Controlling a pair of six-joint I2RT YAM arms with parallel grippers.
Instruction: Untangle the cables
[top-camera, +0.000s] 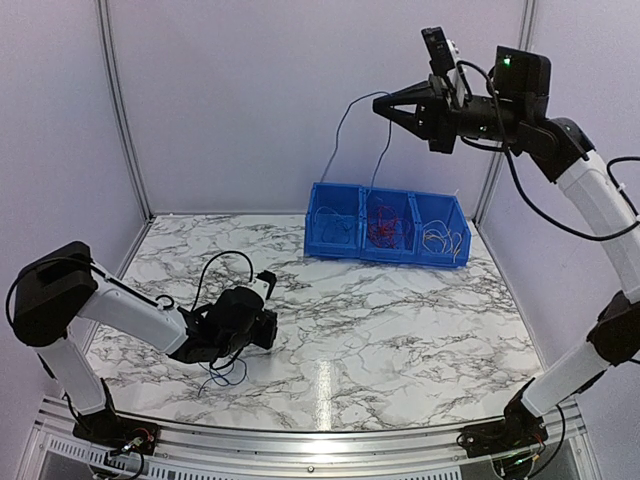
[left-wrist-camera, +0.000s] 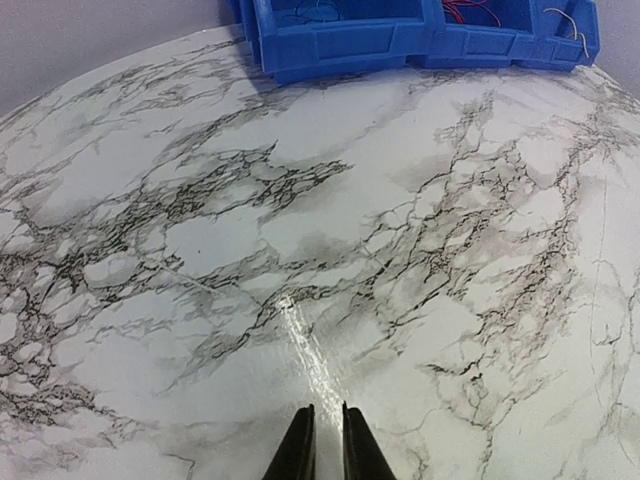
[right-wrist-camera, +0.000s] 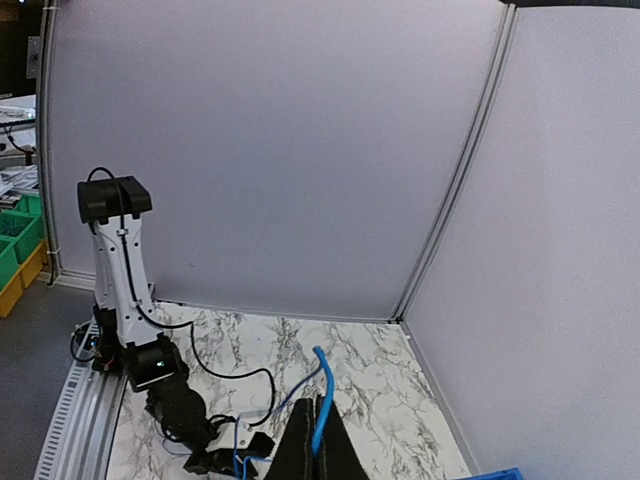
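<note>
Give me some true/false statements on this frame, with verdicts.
1. The right fingers pinch a blue cable high above the table. True.
2. The bin has four compartments. False: it has three.
3. Red cables lie in its middle compartment. True.
4. The left fingers hover over the bin. False: they are low over the table, well apart from the bin.

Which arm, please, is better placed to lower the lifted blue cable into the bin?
Right: the right gripper is shut on the blue cable, which hangs to the blue bin; the left gripper sits low elsewhere.
</note>
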